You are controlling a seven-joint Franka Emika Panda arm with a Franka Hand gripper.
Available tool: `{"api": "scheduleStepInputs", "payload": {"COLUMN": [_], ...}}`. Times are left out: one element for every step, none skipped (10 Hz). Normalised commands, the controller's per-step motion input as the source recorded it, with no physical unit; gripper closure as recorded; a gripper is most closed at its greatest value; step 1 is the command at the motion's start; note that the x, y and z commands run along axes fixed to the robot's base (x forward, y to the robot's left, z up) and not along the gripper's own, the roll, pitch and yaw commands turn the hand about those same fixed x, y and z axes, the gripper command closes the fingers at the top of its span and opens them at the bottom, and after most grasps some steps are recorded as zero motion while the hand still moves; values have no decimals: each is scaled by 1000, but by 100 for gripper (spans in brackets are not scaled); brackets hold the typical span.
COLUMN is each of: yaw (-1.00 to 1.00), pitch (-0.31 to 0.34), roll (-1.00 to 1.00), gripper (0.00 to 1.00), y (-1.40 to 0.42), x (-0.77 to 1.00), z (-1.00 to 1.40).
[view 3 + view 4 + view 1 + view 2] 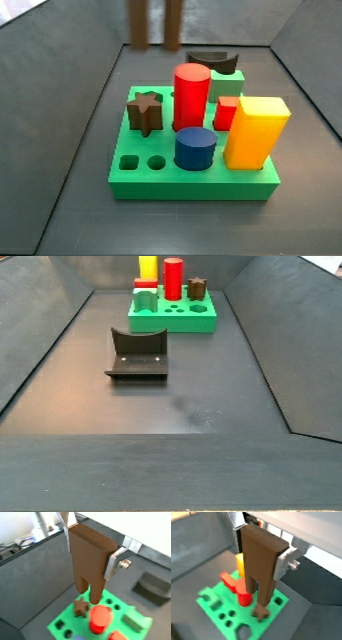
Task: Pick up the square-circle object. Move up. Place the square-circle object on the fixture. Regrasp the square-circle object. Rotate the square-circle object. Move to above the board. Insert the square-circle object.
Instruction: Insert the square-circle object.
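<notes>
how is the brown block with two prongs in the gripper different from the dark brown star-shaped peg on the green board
The brown rectangular two-pronged block is held in the gripper, hanging prongs-down above the bright green board; the dark brown star-shaped peg already stands seated in the board. The block is lighter brown, long and flat-sided; the peg is darker, short and star-shaped. Both are brown and upright.

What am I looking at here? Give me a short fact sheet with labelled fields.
Gripper: shut on the square-circle object, up above the board
Square-circle object: brown block, prongs pointing down, not yet inserted
Board: green slab on the dark floor
Pieces in board: red cylinder, blue cylinder, yellow block, dark star peg
Fixture: empty, apart from the board
</notes>
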Motion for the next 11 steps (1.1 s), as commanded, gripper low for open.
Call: {"api": "scheduleStepInputs", "payload": {"yaw": [120,0,0,0,0,0,-89,-89,0,11,-46], "pitch": [-101,-117,-149,-60,0,99,160,111,0,-67,0], "roll": [0,0,0,-11,-33,-109,-116,-189,-89,131,99], "gripper": [100,100,100,100,100,100,100,100,100,100,100], "y": [-554,-563,-517,-409,-289,-106,-49,0,0,-323,-260], "x": [-877,-974,-923,-420,-29,100,311,263,9,-54,277], "z": [-526,-511,-491,-723,-820,-769,-657,-443,-251,-177,-314]}}
